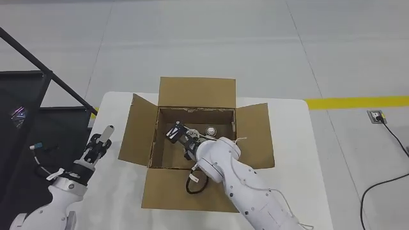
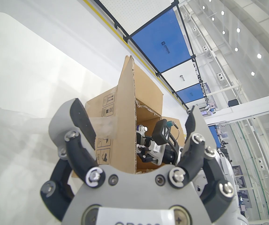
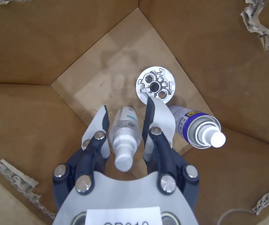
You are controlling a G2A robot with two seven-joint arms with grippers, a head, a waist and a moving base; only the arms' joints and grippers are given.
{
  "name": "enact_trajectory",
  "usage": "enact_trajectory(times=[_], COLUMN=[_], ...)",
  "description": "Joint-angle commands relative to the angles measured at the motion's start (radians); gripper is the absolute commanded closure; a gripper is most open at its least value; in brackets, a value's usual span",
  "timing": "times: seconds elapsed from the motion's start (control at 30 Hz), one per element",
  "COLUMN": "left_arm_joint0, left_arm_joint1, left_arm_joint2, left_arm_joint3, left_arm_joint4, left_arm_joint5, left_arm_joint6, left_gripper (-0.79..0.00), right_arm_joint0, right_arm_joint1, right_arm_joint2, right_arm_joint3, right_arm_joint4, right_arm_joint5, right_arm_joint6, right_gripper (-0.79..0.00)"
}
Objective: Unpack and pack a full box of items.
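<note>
Cardboard box (image 1: pixel 197 92) on the counter (image 1: pixel 291 128) was occupied by the right gripper (image 3: pixel 128 103), fingers (image 3: pixel 97 125) spread unclamped around a spray bottle (image 3: pixel 125 129), which might have been tipped against the adjacent aerosol can (image 3: pixel 190 127) if gripped off-centre; the left gripper (image 2: pixel 134 105) was held open outside.

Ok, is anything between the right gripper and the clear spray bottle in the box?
Nothing visible. The right gripper is open, with a finger on either side of the clear spray bottle, which stands on the box floor. The aerosol can and metal disc sit close beside one finger, outside the grasp.
</note>
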Motion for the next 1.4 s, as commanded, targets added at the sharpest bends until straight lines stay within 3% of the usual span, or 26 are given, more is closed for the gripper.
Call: enact_trajectory(times=[0.0, 0.23, 0.27, 0.3, 0.33, 0.67, 0.73, 1.07, 1.37], left_arm_joint0=[0.0, -0.005, -0.009, -0.011, -0.012, 0.009, 0.016, 0.021, -0.013], left_arm_joint1=[0.0, 0.002, 0.003, 0.004, 0.005, 0.008, 0.008, 0.008, 0.006], left_arm_joint2=[0.0, -0.02, -0.024, -0.024, -0.02, 0.038, 0.051, 0.158, 0.269], left_arm_joint3=[0.0, 0.007, 0.012, 0.015, 0.019, -0.015, -0.031, -0.097, -0.11], left_arm_joint4=[0.0, 0.008, 0.023, 0.043, 0.057, 0.105, 0.103, 0.168, 0.26], left_arm_joint5=[0.0, 0.011, 0.016, 0.017, 0.017, -0.048, -0.058, -0.082, -0.057], left_arm_joint6=[0.0, 0.003, 0.005, 0.008, 0.002, -0.063, -0.079, -0.121, -0.142], left_gripper=[-0.785, -0.785, -0.785, -0.785, -0.785, -0.785, -0.785, -0.785, -0.785], right_arm_joint0=[-0.003, -0.048, -0.064, -0.083, -0.105, -0.376, -0.451, -0.479, -0.657], right_arm_joint1=[0.0, 0.01, 0.013, 0.017, 0.022, 0.067, 0.065, 0.066, 0.086], right_arm_joint2=[0.001, 0.037, 0.049, 0.063, 0.076, 0.261, 0.327, 0.344, 0.531], right_arm_joint3=[-0.006, -0.116, -0.148, -0.185, -0.224, -0.62, -0.675, -0.692, -0.842], right_arm_joint4=[-0.003, -0.031, -0.037, -0.039, -0.04, 0.035, 0.154, 0.2, 0.373], right_arm_joint5=[0.0, 0.031, 0.044, 0.054, 0.052, 0.014, 0.131, 0.142, 0.148], right_arm_joint6=[0.001, -0.039, -0.049, -0.061, -0.074, -0.27, -0.371, -0.395, -0.571], right_gripper=[-0.363, -0.388, -0.425, -0.668, -0.785, -0.785, -0.785, -0.785, -0.785])
